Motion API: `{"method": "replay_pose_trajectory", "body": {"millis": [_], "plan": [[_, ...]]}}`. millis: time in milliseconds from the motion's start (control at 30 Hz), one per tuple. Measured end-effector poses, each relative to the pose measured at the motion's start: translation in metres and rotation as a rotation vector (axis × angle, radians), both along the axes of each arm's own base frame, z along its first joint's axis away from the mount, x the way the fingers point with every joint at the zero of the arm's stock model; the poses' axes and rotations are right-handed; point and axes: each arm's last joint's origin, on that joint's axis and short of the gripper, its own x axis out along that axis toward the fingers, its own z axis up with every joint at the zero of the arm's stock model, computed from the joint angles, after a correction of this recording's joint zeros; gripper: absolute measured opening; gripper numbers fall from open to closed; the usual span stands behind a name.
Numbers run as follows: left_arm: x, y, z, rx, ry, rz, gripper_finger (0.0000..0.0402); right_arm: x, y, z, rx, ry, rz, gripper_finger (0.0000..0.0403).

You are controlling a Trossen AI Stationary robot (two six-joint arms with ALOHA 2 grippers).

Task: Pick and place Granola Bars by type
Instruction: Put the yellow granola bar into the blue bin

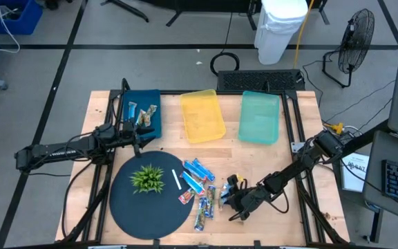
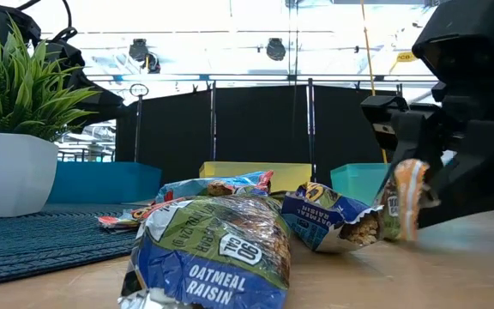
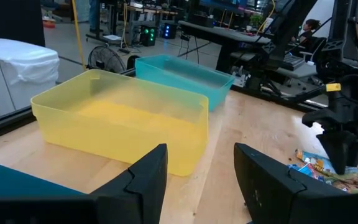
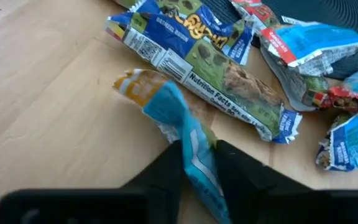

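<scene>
Jaws of the right gripper (image 4: 199, 163) pinch a blue-and-orange bar (image 4: 166, 112) at the edge of the pile of bars (image 1: 200, 188) beside the round mat (image 1: 126, 207); the left gripper (image 3: 197, 177) hangs spread and empty by the dark blue tray (image 1: 154, 104), which holds a few bars. Yellow tray (image 1: 202, 116) and teal tray (image 1: 260, 117) look empty, so most sorting remains.

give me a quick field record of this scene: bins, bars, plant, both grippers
bins: blue bin, yellow bin, teal bin, side by side along the far edge of the table
bars in bins: a few in the blue bin; yellow and teal look empty
loose bars: pile of bars at the round mat's right edge
plant: plant on the mat
stick: white stick beside the plant
left gripper: left gripper open, empty, by the blue bin
right gripper: right gripper pinching an orange-ended bar right of the pile
</scene>
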Motion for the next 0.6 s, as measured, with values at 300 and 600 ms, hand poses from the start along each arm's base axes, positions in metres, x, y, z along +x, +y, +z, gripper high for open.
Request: {"method": "replay_pose_trajectory", "body": {"millis": [300, 600], "plan": [[0.000, 0.000, 0.000, 0.000, 0.000, 0.000, 0.0186, -0.001, 0.000, 0.011, 0.018, -0.021, 0.002, 0.0005], [0.000, 0.001, 0.001, 0.052, 0.001, 0.022, 0.0187, -0.008, -0.011, 0.075, 0.130, -0.161, 0.044, 0.0001]]}}
